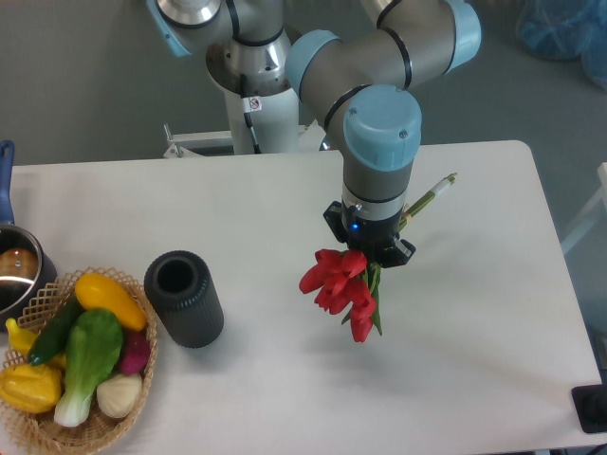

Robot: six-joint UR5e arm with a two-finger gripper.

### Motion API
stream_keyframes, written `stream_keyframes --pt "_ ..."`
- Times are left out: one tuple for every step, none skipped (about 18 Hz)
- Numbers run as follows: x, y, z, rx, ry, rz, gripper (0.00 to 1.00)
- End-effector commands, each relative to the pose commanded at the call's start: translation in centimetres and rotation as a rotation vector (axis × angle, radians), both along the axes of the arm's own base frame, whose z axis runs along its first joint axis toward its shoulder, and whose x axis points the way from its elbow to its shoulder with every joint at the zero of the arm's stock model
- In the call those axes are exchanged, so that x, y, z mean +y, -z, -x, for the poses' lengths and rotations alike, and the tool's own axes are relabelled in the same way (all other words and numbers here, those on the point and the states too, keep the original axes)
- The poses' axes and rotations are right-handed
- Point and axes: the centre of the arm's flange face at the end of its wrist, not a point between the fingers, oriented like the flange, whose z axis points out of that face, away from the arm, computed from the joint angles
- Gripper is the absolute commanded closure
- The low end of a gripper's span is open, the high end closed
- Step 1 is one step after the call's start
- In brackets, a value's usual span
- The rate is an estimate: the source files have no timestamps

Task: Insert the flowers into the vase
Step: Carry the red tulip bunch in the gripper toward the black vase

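Note:
The flowers [341,289], a bunch of red tulips with green leaves, hang under my gripper [372,248] at the middle right of the table. Their stems [432,197] stick out behind the wrist to the upper right. The bunch is off the table, tilted with the blooms low. The gripper is shut on the flowers, though its fingers are hidden by the wrist. The vase [184,298], a dark ribbed cylinder with an open round mouth, stands upright to the left, well apart from the flowers.
A wicker basket [57,431] with yellow, green and purple vegetables sits at the front left, next to the vase. A metal pot [17,270] with a blue handle is at the left edge. The arm's base [251,85] stands behind the table.

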Motion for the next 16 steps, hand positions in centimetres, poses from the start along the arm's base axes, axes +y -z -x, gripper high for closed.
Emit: stream_keyframes --pt "0.0 0.0 0.0 0.001 0.0 0.001 1.0" --pt "0.0 0.0 0.0 0.0 0.0 0.0 1.0" --pt "0.0 -0.1 0.0 -0.001 0.0 -0.003 1.0" --pt "0.0 -0.1 -0.1 -0.002 0.0 -0.005 1.0" --pt "0.1 -0.2 -0.1 0.0 0.002 -0.005 1.0" --pt "0.1 -0.4 -0.1 0.0 0.002 -0.012 1.0" --pt "0.3 -0.4 -0.2 -0.004 0.004 -0.018 1.0" --pt "0.4 -0.6 -0.4 -0.008 0.006 -0.033 1.0" --pt "0.5 -1.1 -0.6 -0.009 0.007 -0.052 1.0" --pt "0.5 -1.5 -0.6 -0.012 0.012 -0.077 1.0" --pt "0.4 -1.9 -0.5 -0.006 0.03 -0.097 1.0" --pt "0.5 -2.1 -0.4 0.001 0.059 -0.112 1.0" --pt "0.6 -2.4 -0.5 0.002 0.067 -0.127 1.0" --pt "0.4 -3.1 -0.6 0.006 0.067 -0.141 1.0" --pt "0.4 -3.5 -0.9 0.001 0.069 -0.158 1.0" --pt "0.5 -3.6 -1.0 -0.007 0.066 -0.171 1.0"
